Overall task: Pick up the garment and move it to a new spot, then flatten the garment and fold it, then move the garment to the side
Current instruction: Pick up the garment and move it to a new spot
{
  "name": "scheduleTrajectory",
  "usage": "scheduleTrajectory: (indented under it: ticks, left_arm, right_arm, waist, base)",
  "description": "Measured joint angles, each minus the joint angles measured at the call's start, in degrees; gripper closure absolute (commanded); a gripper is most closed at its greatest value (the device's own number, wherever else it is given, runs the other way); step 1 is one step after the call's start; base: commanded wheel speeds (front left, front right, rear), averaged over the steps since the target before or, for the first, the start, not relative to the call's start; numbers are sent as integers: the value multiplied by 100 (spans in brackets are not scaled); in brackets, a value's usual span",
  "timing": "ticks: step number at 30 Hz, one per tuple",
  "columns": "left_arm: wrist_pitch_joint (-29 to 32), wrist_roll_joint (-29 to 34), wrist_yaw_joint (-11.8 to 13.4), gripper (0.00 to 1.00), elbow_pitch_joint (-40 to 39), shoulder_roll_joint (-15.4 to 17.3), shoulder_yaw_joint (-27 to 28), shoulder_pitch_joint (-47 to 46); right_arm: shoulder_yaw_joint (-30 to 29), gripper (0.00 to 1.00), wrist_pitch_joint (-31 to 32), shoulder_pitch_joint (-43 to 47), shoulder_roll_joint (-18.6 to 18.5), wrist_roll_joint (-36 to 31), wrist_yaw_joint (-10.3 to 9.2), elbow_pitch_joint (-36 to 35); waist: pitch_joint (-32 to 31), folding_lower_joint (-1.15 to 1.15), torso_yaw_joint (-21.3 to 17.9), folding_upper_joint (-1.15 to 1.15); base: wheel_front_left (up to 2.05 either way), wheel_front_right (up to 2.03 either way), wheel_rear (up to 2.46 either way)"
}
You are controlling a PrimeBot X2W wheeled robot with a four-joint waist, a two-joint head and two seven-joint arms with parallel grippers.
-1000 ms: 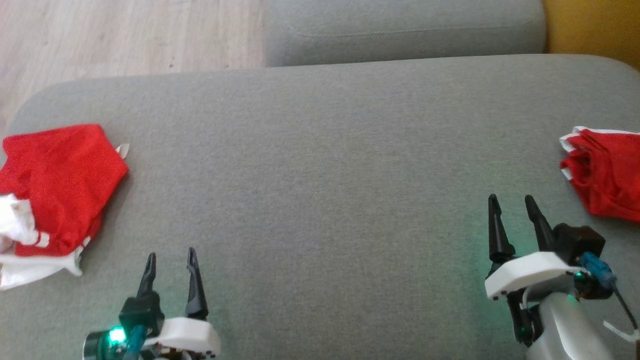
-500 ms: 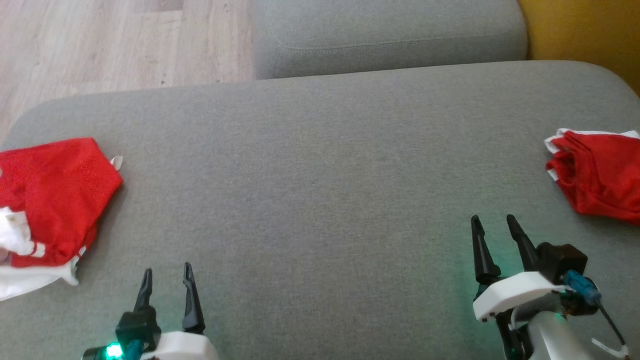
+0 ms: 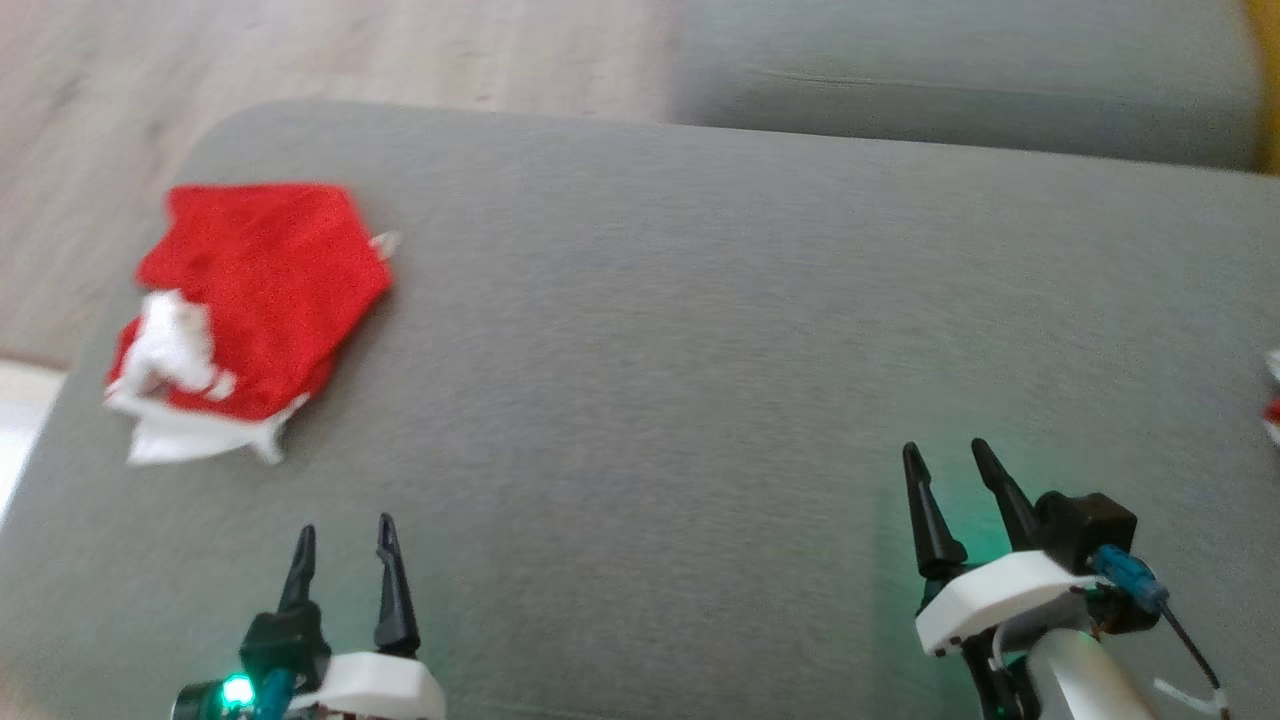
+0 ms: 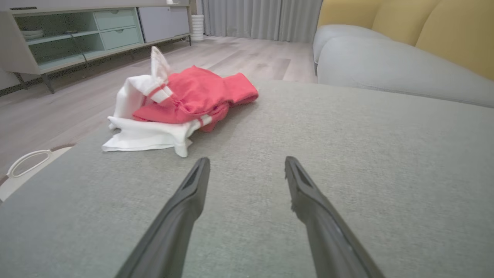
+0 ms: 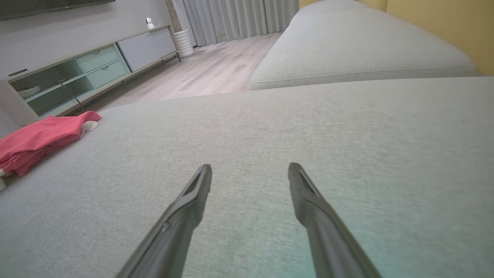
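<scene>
Sofa seat (image 3: 640, 330) of grey fabric lies under the left gripper (image 3: 345, 527) and the right gripper (image 3: 944, 448), and it stretches wide between them and far ahead of them. Past its far edge there is pale wooden floor (image 3: 300, 50) ahead of the left gripper and a second cushion (image 3: 950, 90), also grey, ahead of the right gripper. In the left wrist view a yellow backrest (image 4: 424, 27) rises to the right of the fingers, and a long low cabinet (image 4: 77, 34) with greenish shelves stands on the floor far ahead and to the left.

The garment (image 3: 255, 290), red with white parts, lies in a crumpled heap on the seat, ahead of the left gripper and to its left, well apart from the fingertips. From the right gripper it is far to the left. A small white tag (image 3: 385, 243) sticks out of its side that faces the right gripper.

Both grippers are released. The two dark fingers of each one stand apart, with only bare fabric between them, and neither holds anything. A blurred scrap of cloth (image 3: 1272, 400), red and white, shows to the right of the right gripper. A green lamp (image 3: 237, 690) glows at the base of the left gripper.
</scene>
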Motion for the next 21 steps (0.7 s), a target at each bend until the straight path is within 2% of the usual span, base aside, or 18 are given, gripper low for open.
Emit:
scheduleTrajectory:
  ticks: [4,12,18,21]
  left_arm:
    - [0,0,0,0,-3,0,110,4]
    - [0,0,-1,0,-18,1,708,240]
    - [0,1,-69,0,-31,1,962,313]
    - [0,-8,-215,0,-107,-2,1084,249]
  right_arm:
    - [49,0,0,0,0,67,0,14]
    - [331,0,0,-5,5,233,0,76]
    - [454,0,0,-13,5,267,0,80]
    - [485,0,0,-18,5,242,0,57]
  waist:
    - [29,0,362,0]
    - [59,0,1080,0]
    - [122,0,1087,0]
    - [221,0,1018,0]
  base:
    - [0,0,0]
    - [0,0,0]
    - [0,0,0]
    - [0,0,0]
